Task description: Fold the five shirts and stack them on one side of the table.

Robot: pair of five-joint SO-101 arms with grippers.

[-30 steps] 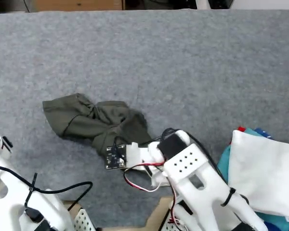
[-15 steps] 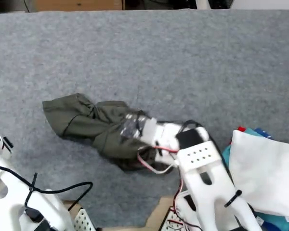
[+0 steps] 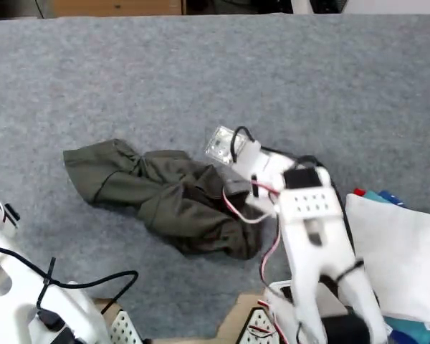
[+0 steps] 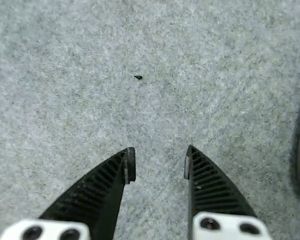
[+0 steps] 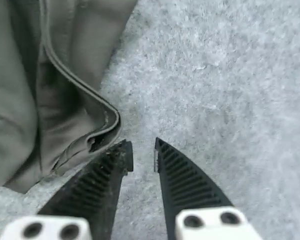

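Shirt lies crumpled just beside your right gripper, its hem at one fingertip; the jaws stand narrowly apart, holding nothing.

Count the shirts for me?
3 clearly: a crumpled olive shirt mid-table, a folded white shirt at the right edge, a teal shirt under it. Coloured slivers there may be more.
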